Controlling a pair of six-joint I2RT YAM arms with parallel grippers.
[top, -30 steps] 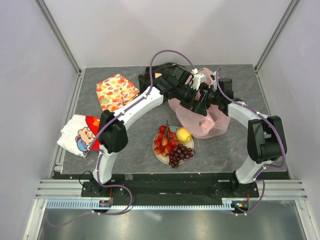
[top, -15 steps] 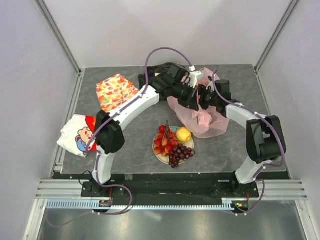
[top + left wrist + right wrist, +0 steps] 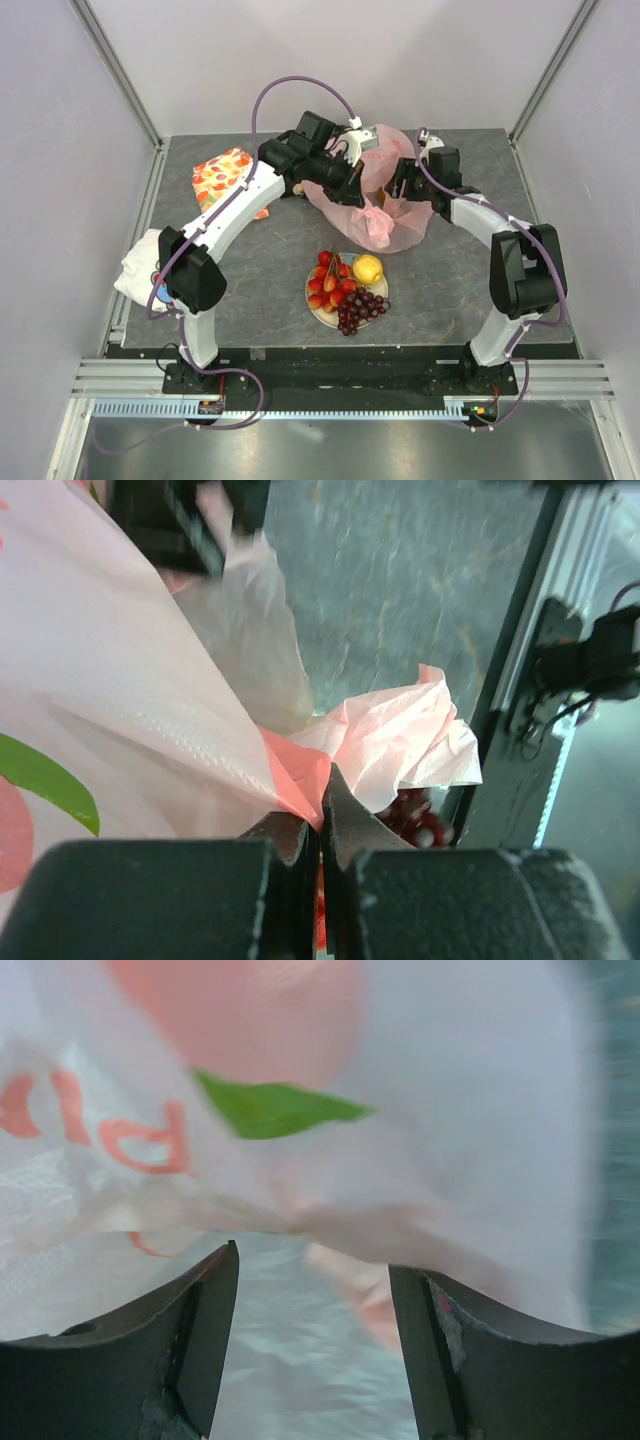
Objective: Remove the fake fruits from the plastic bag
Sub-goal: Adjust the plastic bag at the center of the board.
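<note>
Top external view: the fake fruits point(image 3: 345, 285), namely the red cluster point(image 3: 328, 280), the lemon-like fruit point(image 3: 367, 268) and the grape bunch point(image 3: 360, 305), lie together on a plate point(image 3: 320, 316) on the desk point(image 3: 250, 290). They are outside the plastic bag point(image 3: 400, 225), on its near side toward the arm bases. The bag sits across the far middle of the desk between your two tools, with a twisted end pointing at the plate. Your left tool point(image 3: 322, 815) is clamped on a fold of pink film. Your right tool point(image 3: 312, 1290) stands open, the film just ahead of its fingers and ungripped. Whether anything remains inside cannot be told. Since the left arm alone has a hold, any lift or shake turns on it.
</note>
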